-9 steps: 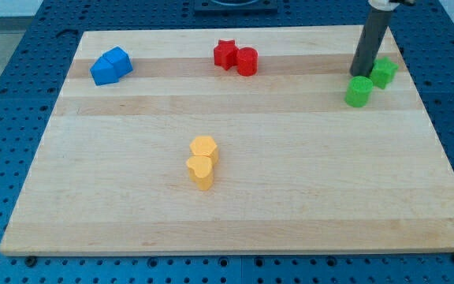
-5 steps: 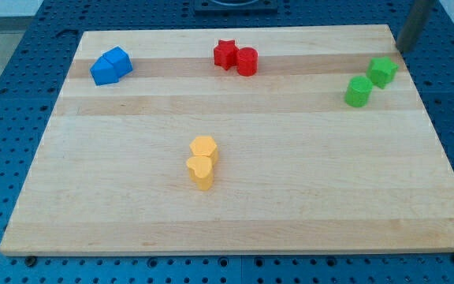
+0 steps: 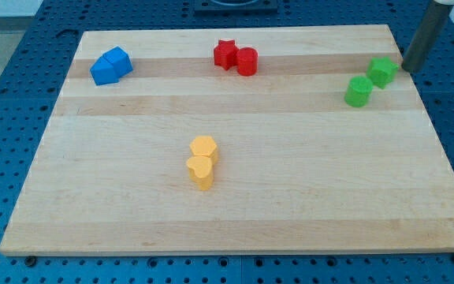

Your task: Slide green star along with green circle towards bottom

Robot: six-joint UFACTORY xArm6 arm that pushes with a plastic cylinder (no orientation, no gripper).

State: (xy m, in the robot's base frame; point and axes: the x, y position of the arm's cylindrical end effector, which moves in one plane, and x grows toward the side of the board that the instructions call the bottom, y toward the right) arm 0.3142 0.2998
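Observation:
The green star [image 3: 383, 71] lies near the board's right edge toward the view's top. The green circle [image 3: 359, 91] sits just below-left of it, touching or nearly touching. My tip [image 3: 407, 68] is at the board's right edge, just to the right of the green star and a small gap from it. The dark rod rises up and to the right out of the view.
A red star [image 3: 225, 54] and red cylinder [image 3: 247, 61] sit together at top centre. Two blue blocks [image 3: 110, 65] lie at top left. Two yellow blocks [image 3: 202, 162] are stacked in line near the middle. The wooden board [image 3: 235, 229] rests on a blue perforated table.
My tip has left its spot just left of the green star, swung up and right past the board's corner, and now sits right of the star. The blocks have not moved.

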